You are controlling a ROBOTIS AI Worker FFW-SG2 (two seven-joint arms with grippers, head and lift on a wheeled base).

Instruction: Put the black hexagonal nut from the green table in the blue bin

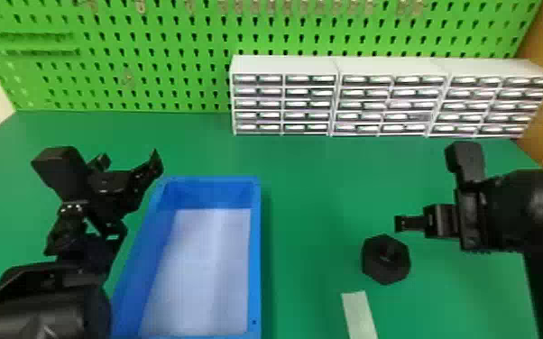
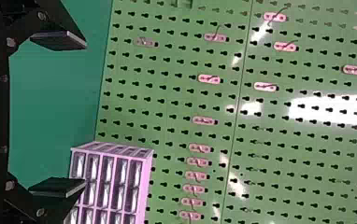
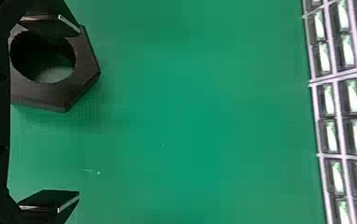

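In the head view, the blue bin [image 1: 255, 252] is at seven o'clock, with pale bottom inside. The black nut [image 1: 385, 270] lies on the green bench [image 1: 311, 203] at four o'clock. My right hand [image 1: 403, 223] is near it, fingers apart; my left hand [image 1: 128, 161], also opened, is by the bin's eleven o'clock corner.
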